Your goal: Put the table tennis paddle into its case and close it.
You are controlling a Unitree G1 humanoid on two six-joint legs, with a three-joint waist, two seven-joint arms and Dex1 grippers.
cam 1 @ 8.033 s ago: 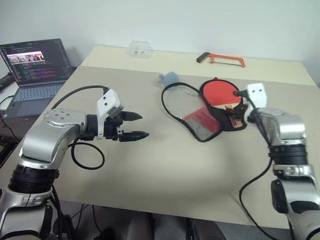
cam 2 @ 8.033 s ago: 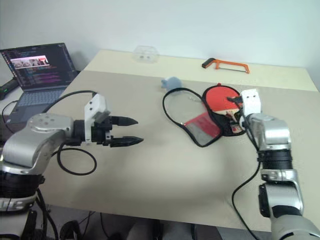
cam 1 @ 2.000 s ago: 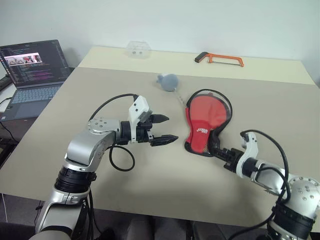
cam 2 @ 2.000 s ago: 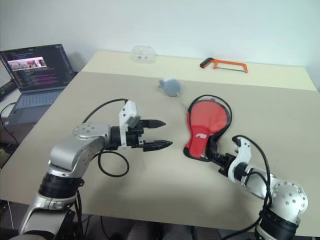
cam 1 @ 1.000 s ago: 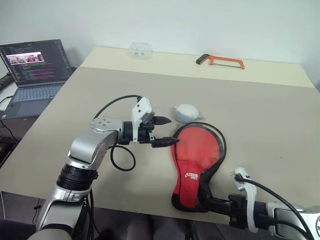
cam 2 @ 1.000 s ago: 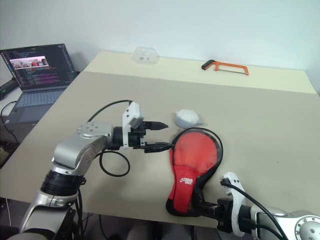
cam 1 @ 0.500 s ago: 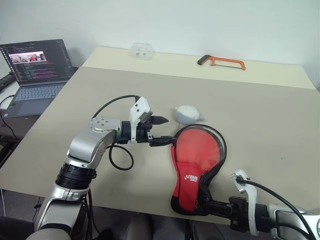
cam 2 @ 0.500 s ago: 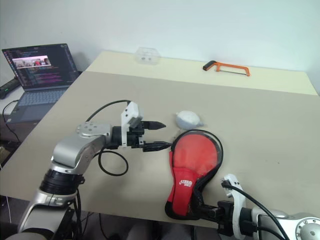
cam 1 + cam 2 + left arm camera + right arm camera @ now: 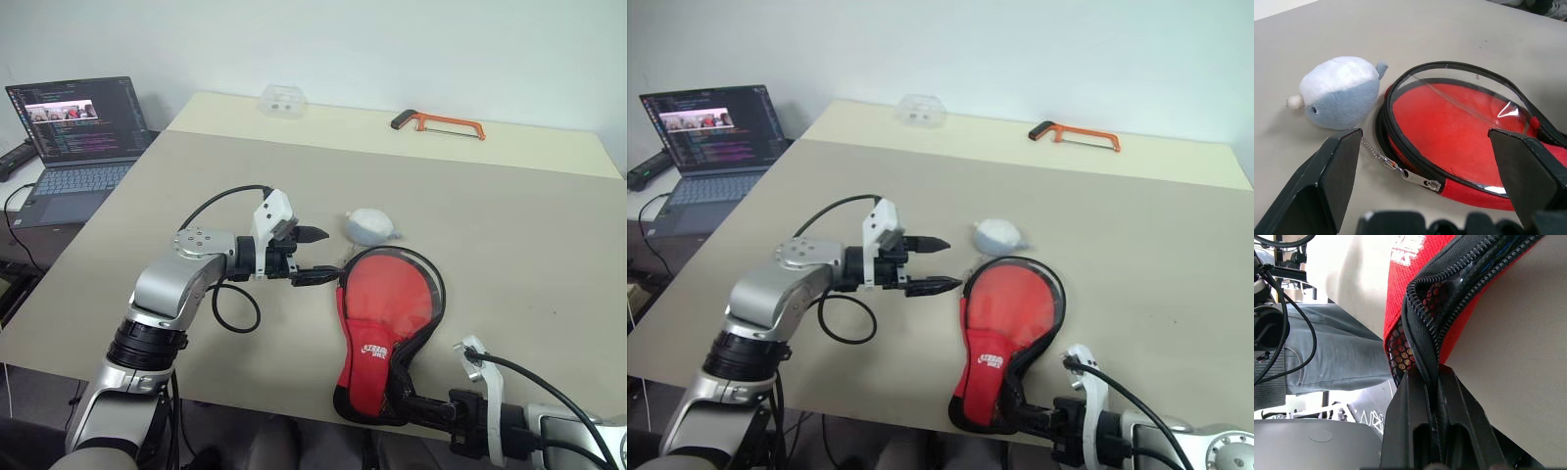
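The case point(image 9: 377, 323) lies flat near the table's front edge, red side up with white lettering and black edging. Its narrow end reaches the edge, where my right gripper point(image 9: 416, 403) is shut on its black mesh and edging point(image 9: 1422, 357). A flat red round face shows through the case's clear window point(image 9: 1449, 132); it looks like the table tennis paddle, with the handle hidden. My left gripper point(image 9: 323, 257) stands open just left of the case's round end. The silver zip pull point(image 9: 1413, 177) lies between its fingers.
A small grey-and-white plush toy point(image 9: 367, 223) sits against the case's round end, and a thin chain runs from it to the zip pull. An open laptop point(image 9: 73, 127) is far left. An orange hacksaw point(image 9: 436, 121) and a clear box point(image 9: 281, 97) lie at the back.
Since two seconds ago my right gripper has dragged the case, with the plush toy, toward the front edge, and my left gripper has come up to its round end. Over the last second nothing moved.
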